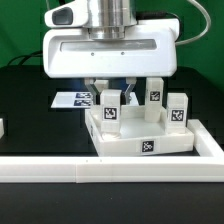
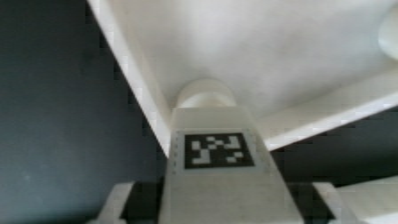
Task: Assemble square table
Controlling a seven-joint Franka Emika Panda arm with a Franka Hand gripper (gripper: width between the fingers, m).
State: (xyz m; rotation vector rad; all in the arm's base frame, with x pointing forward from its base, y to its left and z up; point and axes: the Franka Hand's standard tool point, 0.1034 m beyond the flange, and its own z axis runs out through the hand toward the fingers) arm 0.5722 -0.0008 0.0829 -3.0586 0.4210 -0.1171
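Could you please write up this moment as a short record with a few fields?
tabletop: white square slab, tag on its front edge, lying against the white rail
legs standing on slab: three visible, including one at the exterior view's right
held leg: tagged leg between the fingers, its tip at the slab's corner
gripper: shut on the leg
marker board: flat on the black surface behind

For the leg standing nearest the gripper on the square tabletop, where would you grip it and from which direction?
Grip the leg on its upper half, coming straight down from above. It stands upright in a corner of the tabletop, its tagged faces flat and parallel, so the gripper fingers can close across opposite sides.
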